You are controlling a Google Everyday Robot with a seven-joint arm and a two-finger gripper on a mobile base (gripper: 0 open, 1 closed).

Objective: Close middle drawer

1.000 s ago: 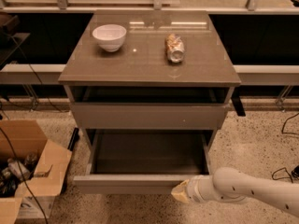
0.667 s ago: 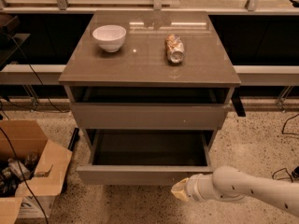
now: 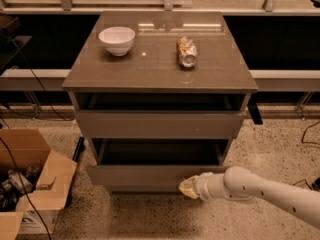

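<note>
The middle drawer [image 3: 145,175] of a grey-taupe cabinet is still about half open. Its flat front panel sits well ahead of the cabinet face, with a dark strip of tray showing behind it. My gripper [image 3: 188,187] is low at the right of centre, its yellowish tip shut and pressed against the lower edge of that front panel. My white arm [image 3: 260,189] reaches in from the lower right. The taller top panel [image 3: 160,124] is above and the narrow bottom panel [image 3: 135,188] is below.
A white bowl [image 3: 117,40] and a crushed can [image 3: 187,52] lie on the cabinet top [image 3: 160,76]. An open cardboard box [image 3: 30,184] with clutter stands on the speckled floor at left. Cables run at left and right. A dark low shelf runs behind.
The middle drawer has slid partway back into the cabinet, from wide open to about half open. My gripper has followed its front panel inward.
</note>
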